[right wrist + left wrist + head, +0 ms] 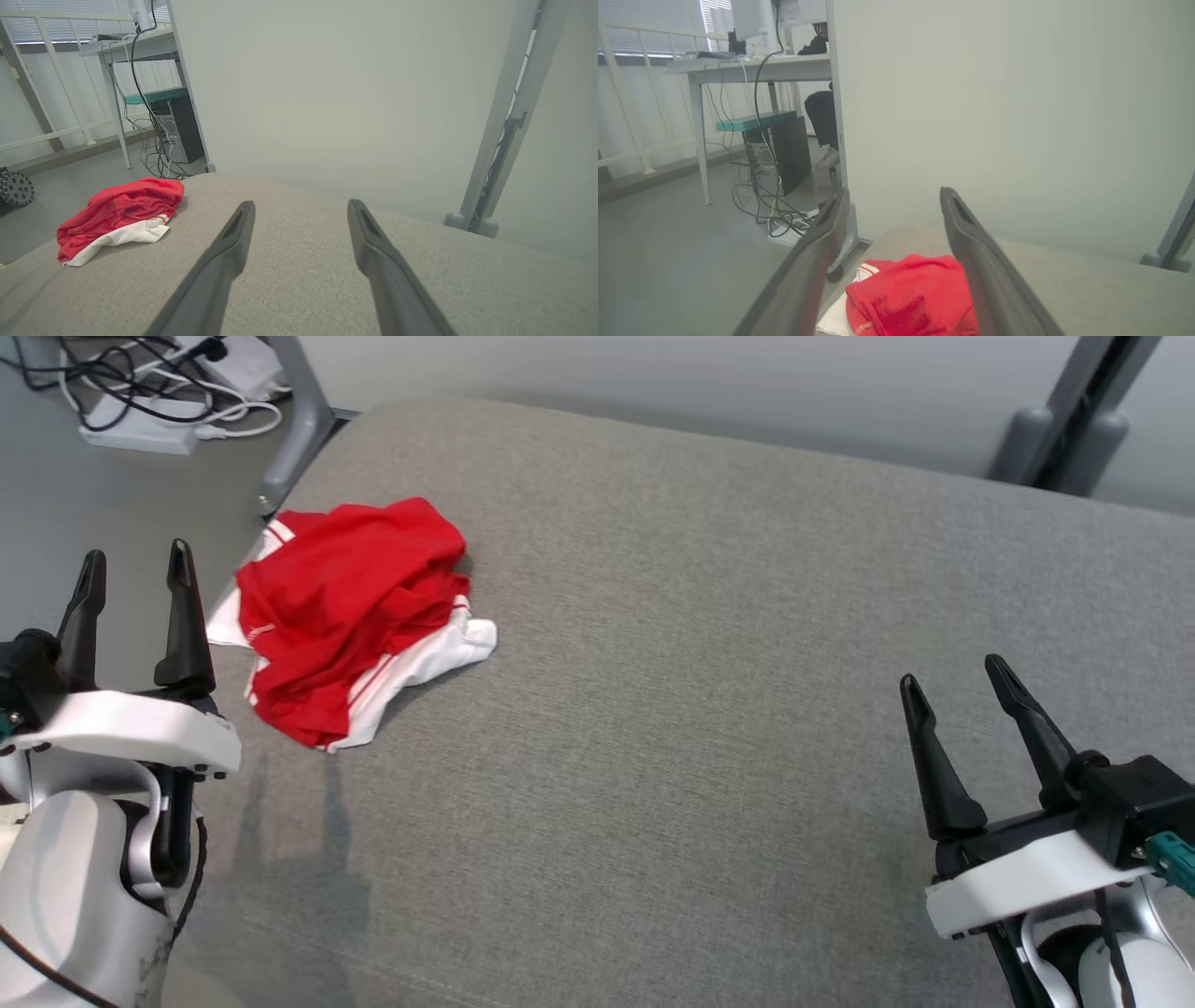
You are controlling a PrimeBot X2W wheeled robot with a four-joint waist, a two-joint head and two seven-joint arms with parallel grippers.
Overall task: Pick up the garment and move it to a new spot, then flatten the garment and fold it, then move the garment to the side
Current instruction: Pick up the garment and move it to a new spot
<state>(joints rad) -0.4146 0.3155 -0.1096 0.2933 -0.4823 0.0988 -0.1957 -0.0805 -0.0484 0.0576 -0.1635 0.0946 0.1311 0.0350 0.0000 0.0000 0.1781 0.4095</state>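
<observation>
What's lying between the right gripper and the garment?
Nothing but bare grey padded surface. The head view shows that stretch from the right gripper across to the crumpled garment, and the right wrist view agrees.

Inspection finding: no text, label, brand mark, number or sign can be read on the garment (345, 607) or on any other surface in the three views
</observation>
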